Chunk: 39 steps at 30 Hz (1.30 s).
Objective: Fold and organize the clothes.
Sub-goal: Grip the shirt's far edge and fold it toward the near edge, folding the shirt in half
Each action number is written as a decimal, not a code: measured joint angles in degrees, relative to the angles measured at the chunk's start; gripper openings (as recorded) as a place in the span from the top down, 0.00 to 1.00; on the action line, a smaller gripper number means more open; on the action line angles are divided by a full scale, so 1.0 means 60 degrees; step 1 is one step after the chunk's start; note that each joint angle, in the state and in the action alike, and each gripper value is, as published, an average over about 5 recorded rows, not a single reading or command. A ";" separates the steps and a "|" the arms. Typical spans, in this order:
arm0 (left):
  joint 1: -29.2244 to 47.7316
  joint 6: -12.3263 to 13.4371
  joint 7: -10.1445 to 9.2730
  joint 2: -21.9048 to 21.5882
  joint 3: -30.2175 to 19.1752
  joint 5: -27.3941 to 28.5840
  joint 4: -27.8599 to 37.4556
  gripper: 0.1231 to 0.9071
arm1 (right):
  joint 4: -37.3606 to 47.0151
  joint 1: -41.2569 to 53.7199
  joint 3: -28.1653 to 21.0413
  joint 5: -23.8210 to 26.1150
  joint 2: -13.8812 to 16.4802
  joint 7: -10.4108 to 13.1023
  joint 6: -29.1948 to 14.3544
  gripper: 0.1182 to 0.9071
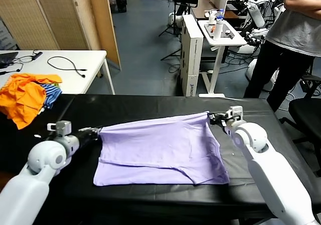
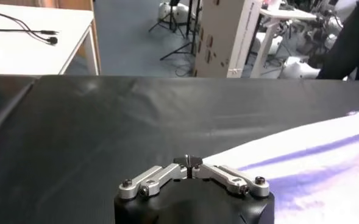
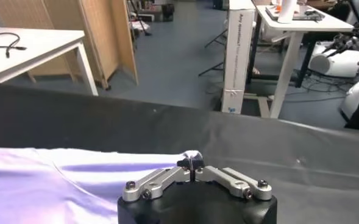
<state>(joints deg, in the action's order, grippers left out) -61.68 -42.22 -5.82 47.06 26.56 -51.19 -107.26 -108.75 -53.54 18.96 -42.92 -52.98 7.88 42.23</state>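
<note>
**Head view: both grippers pinching the far corners of the shirt**

Head view shows the left gripper [image 1: 97, 131] pressed together on the far left corner of the lavender T-shirt [image 1: 160, 152], with the right gripper [image 1: 212, 116] likewise clamped on the far right corner. Each wrist view confirms it: the jaws meet at the tip with a small tuft of cloth nipped between them, most clearly at the right gripper.

Judgement on the step in hand: the far edge is held up and taut between the two arms, apparently for a fold or for smoothing. To do it well, both arms should travel together at equal height, keeping the edge straight and the tension even, so neither corner slips and the cloth does not skew.

Condition of the garment: plain pale lavender on the visible side, already doubled, lying near the middle of the black table [image 1: 150, 107]. The near edge rests flat; the far edge is stretched nearly straight between the grips. Shallow creases run across the right half.

Orange garments [image 1: 22, 97] lie well apart at the far left.
</note>
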 joint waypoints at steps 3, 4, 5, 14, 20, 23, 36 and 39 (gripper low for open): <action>-0.0274 0.0001 0.0001 -0.0150 0.0041 0.0012 -0.0307 0.97 | -0.0712 -0.0721 0.0305 0.0043 0.0281 0.0045 -0.0002 0.97; -0.0354 0.0002 -0.0003 -0.0187 0.0048 0.0015 -0.0406 0.97 | -0.0920 -0.0965 0.0398 0.0095 0.0342 0.0054 -0.0003 0.97; -0.0423 0.0002 -0.0007 -0.0215 0.0052 0.0017 -0.0498 0.97 | -0.1113 -0.1212 0.0490 0.0171 0.0385 0.0060 -0.0003 0.97; -0.0882 0.0006 -0.0031 -0.0343 0.0135 0.0103 -0.1090 0.97 | -0.2278 -0.3260 0.1255 0.0851 0.0227 0.0060 -0.0007 0.97; -0.1223 0.0006 0.0118 -0.0230 0.0275 0.0523 -0.1113 0.97 | -0.2770 -0.4435 0.1755 0.1037 0.0018 -0.0015 -0.0007 0.97; -0.1374 0.0006 0.0128 -0.0185 0.0342 0.0566 -0.1164 0.97 | -0.2952 -0.4917 0.1906 0.1060 -0.0027 -0.0021 -0.0007 0.97; -0.2432 0.0006 0.0147 0.0042 0.0525 0.1164 -0.1645 0.97 | -0.3090 -0.5785 0.1797 0.1345 -0.0187 -0.0059 -0.0007 0.97; -0.2687 0.0006 0.0148 0.0160 0.0617 0.1287 -0.1693 0.94 | -0.3154 -0.5836 0.1837 0.1331 -0.0152 -0.0136 -0.0007 0.97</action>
<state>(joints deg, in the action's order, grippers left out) -77.80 -42.19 -4.93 48.02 30.27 -43.46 -117.42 -127.68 -88.56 29.98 -34.94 -53.90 7.07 42.19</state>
